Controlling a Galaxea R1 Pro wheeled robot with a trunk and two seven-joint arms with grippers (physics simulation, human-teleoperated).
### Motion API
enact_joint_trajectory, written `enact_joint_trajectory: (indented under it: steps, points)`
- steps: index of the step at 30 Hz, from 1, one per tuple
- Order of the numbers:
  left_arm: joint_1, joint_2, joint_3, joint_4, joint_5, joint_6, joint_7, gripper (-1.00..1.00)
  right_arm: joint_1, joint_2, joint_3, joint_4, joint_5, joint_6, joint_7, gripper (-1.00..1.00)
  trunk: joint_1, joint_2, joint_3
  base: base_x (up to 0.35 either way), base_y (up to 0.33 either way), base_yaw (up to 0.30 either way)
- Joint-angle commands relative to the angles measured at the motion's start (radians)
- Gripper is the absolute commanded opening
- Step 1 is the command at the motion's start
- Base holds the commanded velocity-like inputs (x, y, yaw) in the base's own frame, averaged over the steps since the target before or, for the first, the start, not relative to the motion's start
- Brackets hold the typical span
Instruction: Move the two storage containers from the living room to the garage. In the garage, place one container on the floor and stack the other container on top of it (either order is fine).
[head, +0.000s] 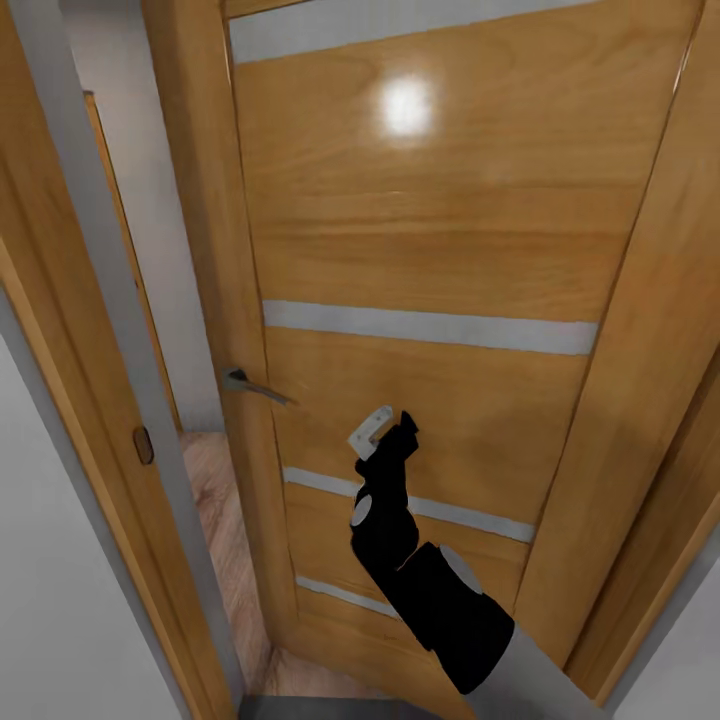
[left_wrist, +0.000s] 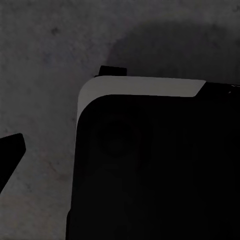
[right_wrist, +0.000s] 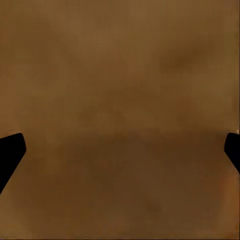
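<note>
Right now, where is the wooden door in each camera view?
Head view: the door spans centre and right, with its handle at its left edge.
Right wrist view: the door's wood is close ahead.
Left wrist view: faces the dark grey floor.
Shared landmark: the right gripper, near the door.

The head view is evenly bright, with a round white glare spot high on the glossy door (head: 420, 250). The left wrist view is dim: grey floor (left_wrist: 45, 60) with a broad soft shadow above a nearly black robot body (left_wrist: 150, 170). The right wrist view is murky, blurred brown wood without sharp detail.
</note>
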Motion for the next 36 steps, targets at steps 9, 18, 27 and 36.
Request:
enact_joint_trajectory:
  steps: [9,18,27,36]
  points:
    - [0.0,0.0,0.0,-0.002,0.01,-0.002,0.0,1.0,-0.041,0.0,-0.002,0.015,-0.002,0.114,-0.029,1.0,0.0,0.0,-0.001,0.0,0.0,0.0]
    - [0.0,-0.001,0.0,-0.002,0.01,-0.002,0.0,1.0,-0.126,0.0,-0.005,0.1,-0.003,0.135,-0.044,1.0,0.0,0.0,-0.001,0.0,0.0,0.0]
    - [0.0,-0.002,0.0,-0.002,0.01,-0.002,0.0,1.0,-0.2,0.0,-0.07,0.214,-0.004,0.135,-0.048,1.0,0.0,0.0,-0.001,0.0,0.0,0.0]
    - [0.0,-0.001,0.0,-0.002,0.01,-0.002,0.0,1.0,-0.283,0.0,-0.113,0.287,-0.016,0.135,-0.049,1.0,0.0,0.0,-0.001,0.0,0.0,0.0]
